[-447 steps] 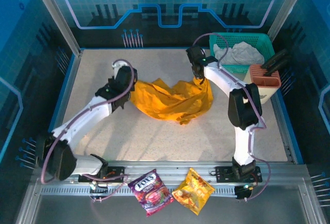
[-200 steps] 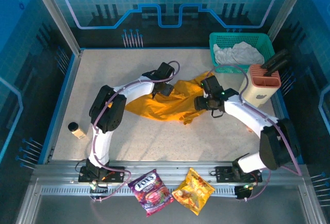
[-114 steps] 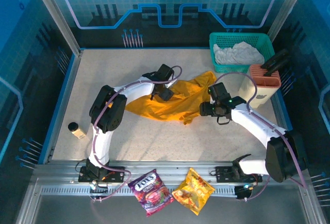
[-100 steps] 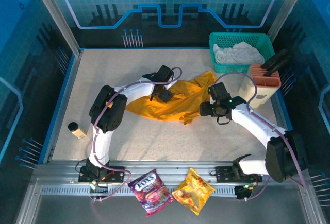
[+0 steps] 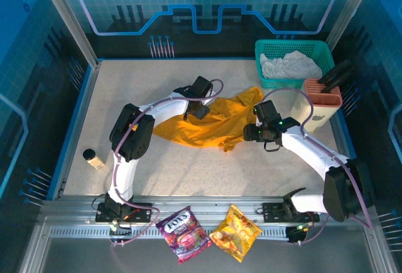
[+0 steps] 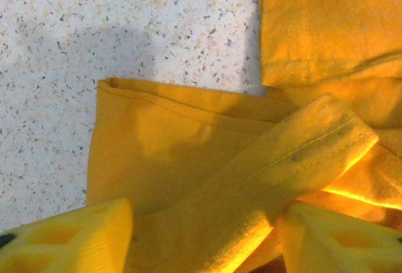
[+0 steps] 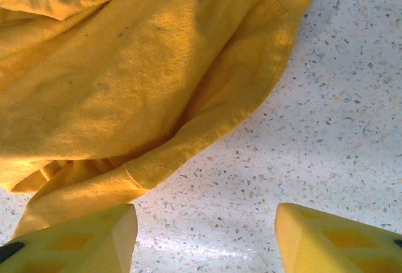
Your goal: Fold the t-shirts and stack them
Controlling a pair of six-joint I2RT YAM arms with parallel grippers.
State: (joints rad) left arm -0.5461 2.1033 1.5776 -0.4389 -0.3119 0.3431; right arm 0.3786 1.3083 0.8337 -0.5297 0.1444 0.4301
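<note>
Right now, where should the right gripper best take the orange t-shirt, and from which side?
Grip the hemmed edge of the orange t-shirt just ahead of the right gripper, coming from the bare table side: this edge lies free; the middle is bunched.

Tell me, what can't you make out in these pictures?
- Orange shirt, top view: crumpled on itself; neck and sleeves can't be told.
- White shirt, top view: bunched in the basket, whose wall hides its lower part.
- Left gripper, left wrist view: fingers cut off by the bottom edge; grip on the orange shirt unclear.
- Jar, top view: label too small.
</note>
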